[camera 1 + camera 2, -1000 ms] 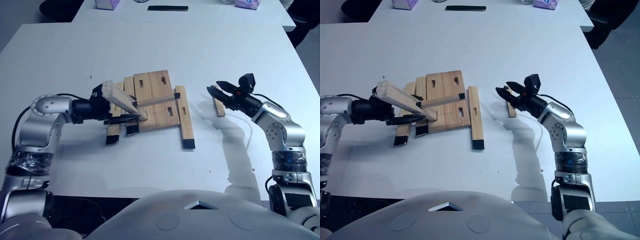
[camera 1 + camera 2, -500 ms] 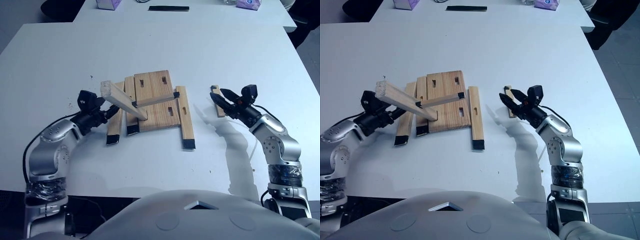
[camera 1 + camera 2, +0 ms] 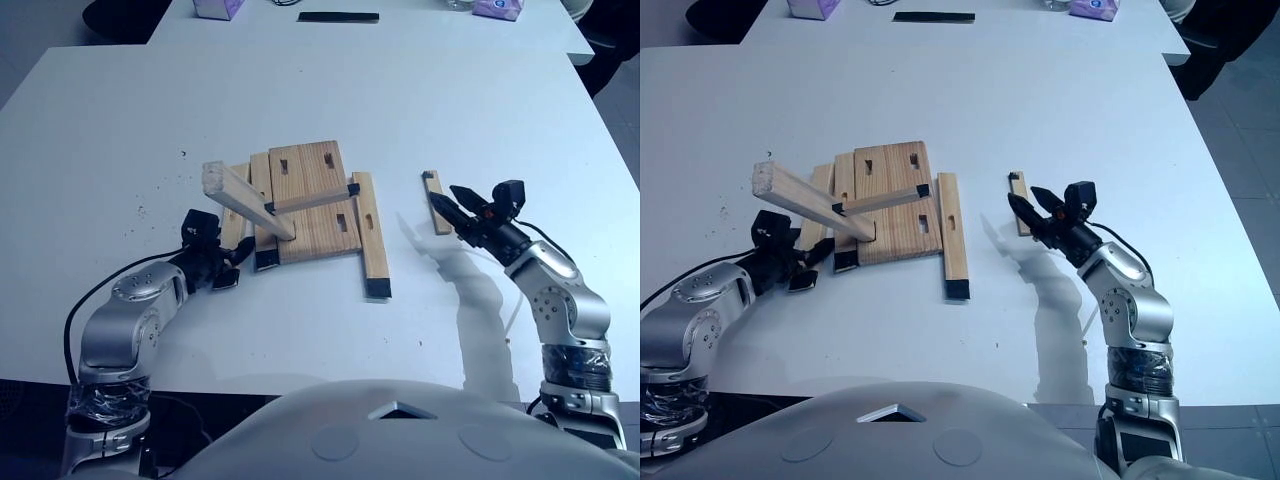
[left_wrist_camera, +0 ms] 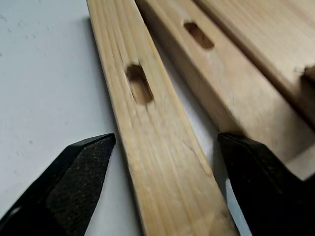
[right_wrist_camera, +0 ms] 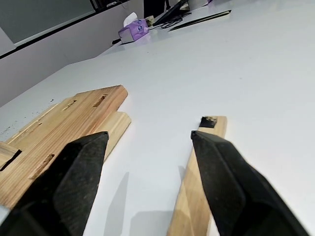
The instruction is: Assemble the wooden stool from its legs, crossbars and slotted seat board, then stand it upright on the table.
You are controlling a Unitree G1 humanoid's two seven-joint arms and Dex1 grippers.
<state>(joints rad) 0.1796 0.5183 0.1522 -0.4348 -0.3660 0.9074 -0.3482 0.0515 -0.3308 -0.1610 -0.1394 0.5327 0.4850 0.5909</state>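
Much white table (image 3: 320, 100) spreads from the slotted seat board (image 3: 312, 195) out to every table edge. The board lies flat among loose legs, and one tilted leg (image 3: 243, 198) rises from its left side, joined to a crossbar (image 3: 315, 201). Left of the board, the left gripper (image 4: 162, 187) sits low, elbow bent, fingers wide astride the outermost leg (image 4: 152, 147). Right of the board, the right gripper (image 5: 150, 135) is spread wide at a short crossbar (image 5: 199, 206).

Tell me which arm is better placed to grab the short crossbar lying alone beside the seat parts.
Right. The right gripper hovers open just by that crossbar, while the left gripper sits open astride a leg on the far side of the seat board.
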